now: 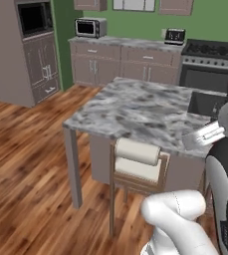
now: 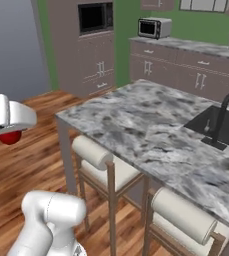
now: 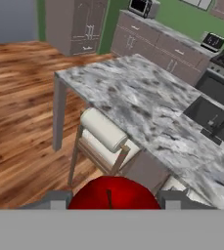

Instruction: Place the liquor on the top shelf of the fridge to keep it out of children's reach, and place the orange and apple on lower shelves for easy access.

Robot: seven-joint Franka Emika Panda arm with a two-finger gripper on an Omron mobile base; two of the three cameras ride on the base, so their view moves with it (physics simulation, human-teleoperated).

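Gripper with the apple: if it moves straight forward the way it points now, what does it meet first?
Judging by the hand view, the gripper, shut on the apple, points down over the stool at the marble island. Probably the stool's padded backrest comes first, or the island edge just behind it; depth is unclear.

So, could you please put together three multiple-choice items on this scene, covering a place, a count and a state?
1. Where is the glossy round red apple?
A. on the grey marble island counter
B. between the fingertips of the claw
C. on the wooden floor

2. How many wooden stools with white padded backs stand at the grey marble island counter in the right base view?
A. one
B. two
C. four

3. What state is the claw in?
A. shut on the apple
B. open, holding nothing
C. shut on a bottle

Answers: 1 B, the hand view shows it between the tips; 2 B, two backs show; 3 A, the tips flank the fruit.
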